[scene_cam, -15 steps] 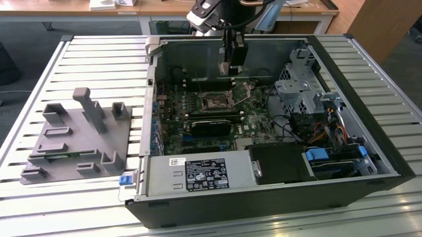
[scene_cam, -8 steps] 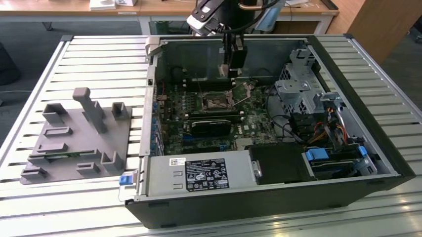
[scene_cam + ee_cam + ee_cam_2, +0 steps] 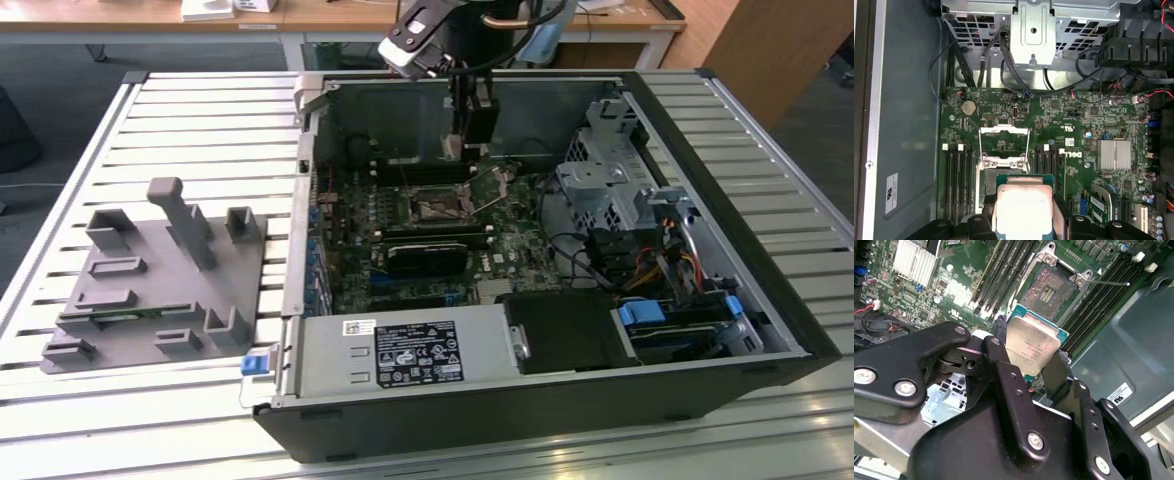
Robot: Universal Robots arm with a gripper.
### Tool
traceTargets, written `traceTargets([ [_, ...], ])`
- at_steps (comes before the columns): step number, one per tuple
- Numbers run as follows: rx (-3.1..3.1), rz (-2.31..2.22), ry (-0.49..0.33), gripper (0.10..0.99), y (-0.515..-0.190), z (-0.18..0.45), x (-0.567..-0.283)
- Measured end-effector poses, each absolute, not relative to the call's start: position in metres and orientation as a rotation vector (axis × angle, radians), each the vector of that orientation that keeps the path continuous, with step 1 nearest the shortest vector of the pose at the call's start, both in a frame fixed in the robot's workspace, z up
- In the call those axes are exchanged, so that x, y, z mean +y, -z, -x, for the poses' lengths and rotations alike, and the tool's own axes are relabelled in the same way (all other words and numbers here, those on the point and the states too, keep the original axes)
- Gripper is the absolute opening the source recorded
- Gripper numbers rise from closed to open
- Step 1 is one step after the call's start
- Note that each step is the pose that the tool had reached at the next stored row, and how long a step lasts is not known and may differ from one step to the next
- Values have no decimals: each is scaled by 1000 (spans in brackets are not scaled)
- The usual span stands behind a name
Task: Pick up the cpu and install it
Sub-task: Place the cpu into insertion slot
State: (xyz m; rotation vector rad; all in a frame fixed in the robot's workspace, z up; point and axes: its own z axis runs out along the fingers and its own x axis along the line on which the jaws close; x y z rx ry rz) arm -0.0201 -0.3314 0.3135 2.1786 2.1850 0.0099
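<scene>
My pincer (image 3: 1029, 367) is clamped on the cpu (image 3: 1034, 340), gripping two opposite edges; its silvery top shows in both wrist views. The cpu hangs over the green motherboard (image 3: 1069, 125), near the open socket (image 3: 1051, 287) and clear of it. In the exterior view, the arm reaches down into the open computer case (image 3: 747, 330) on the slatted counter (image 3: 200, 120).

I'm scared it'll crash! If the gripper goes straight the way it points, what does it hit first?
Probably the open cpu socket on the motherboard; the cpu the gripper holds would touch it first, though depth is unclear.
</scene>
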Motion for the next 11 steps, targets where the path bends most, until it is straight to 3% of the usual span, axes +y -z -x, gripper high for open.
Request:
traceTargets([
  [11,2185,-2179,-10,533,-306,20,-331],
])
